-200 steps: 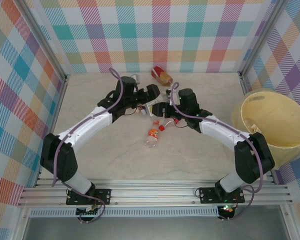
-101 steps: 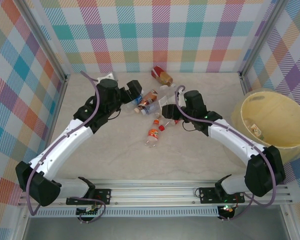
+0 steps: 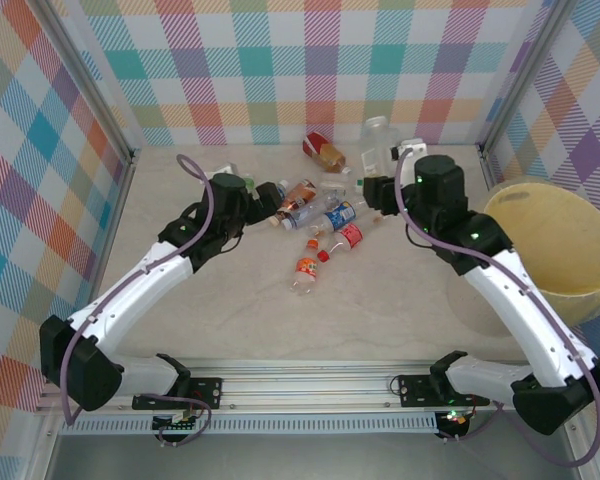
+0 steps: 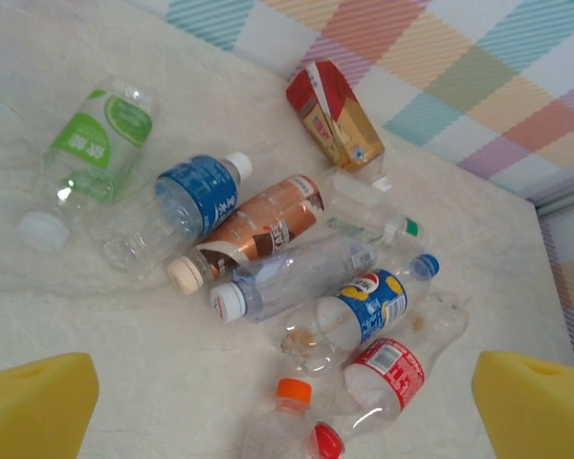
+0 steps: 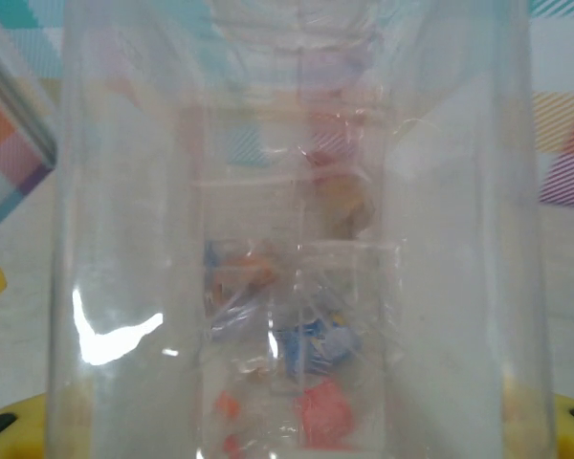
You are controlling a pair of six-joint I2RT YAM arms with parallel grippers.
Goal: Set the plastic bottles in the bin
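Progress is partial at best, to judge from how things lie. The right pincer point(image 3: 388, 172) is clamped on a large clear bottle point(image 3: 377, 138), held upright and off the bench point(image 3: 230, 320). Its wrist camera looks straight through that bottle's wall, with a yellow pad point(image 5: 19, 426) peeping in at a bottom corner. The bin point(image 3: 580, 290) stands well apart from this pincer, off to its right and back toward the arm bases, so the carry across is not yet made. What lies inside the bin I cannot make out.

The left pincer point(image 3: 270, 192) is spread wide, nothing between its pads point(image 4: 33, 406), and hovers just short of the heap. Ahead of it and to its left lie a green-label bottle point(image 4: 96, 143) and a blue-label bottle point(image 4: 187, 201). Straight ahead a copper-label bottle point(image 4: 258, 225) touches a clear white-capped bottle point(image 4: 297, 277). Beside those, to the right, lies a bottle with a blue and red label point(image 4: 359, 306), with a slim green-capped bottle point(image 4: 373, 215) beyond them. Closest under the pincer are an orange-capped bottle point(image 4: 282, 421) and a red-label bottle point(image 4: 383, 368). Farthest off, near the back wall, lies a bottle with a red and gold-brown label point(image 4: 333, 115).

So one bottle is in hand and at least nine wait on the bench, and the bulk of the job seems to remain. The tangled middle of the heap looks the awkward part, since those bottles lean on one another.
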